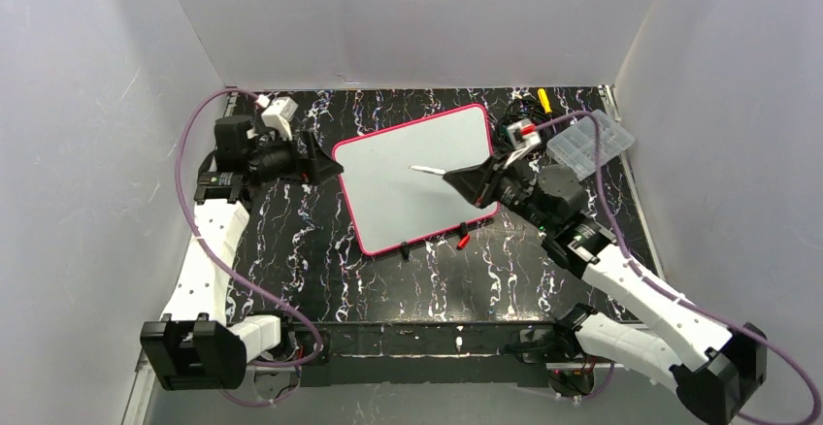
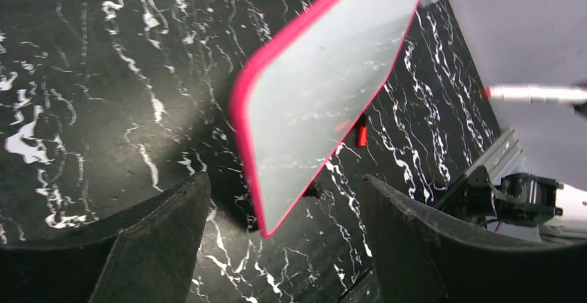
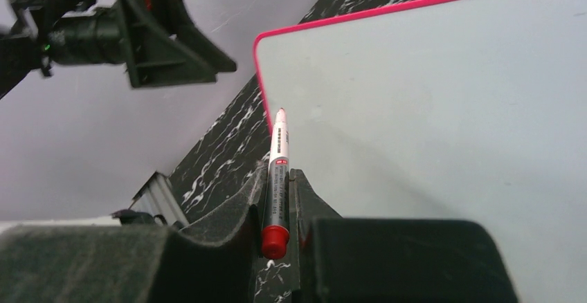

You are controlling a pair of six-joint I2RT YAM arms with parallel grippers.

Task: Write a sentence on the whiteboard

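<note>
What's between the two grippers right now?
In the top view, the blank whiteboard lies between the left gripper and right gripper, with the marker held by the right one reaching out over it.

A clear compartment box (image 1: pixel 590 144) lies on the black marbled table (image 1: pixel 485 272), back right.

Black marbled table (image 1: pixel 388 279) carries the whiteboard (image 1: pixel 408 192), clear box (image 1: pixel 589 144), small red item (image 1: pixel 463 242).
</note>
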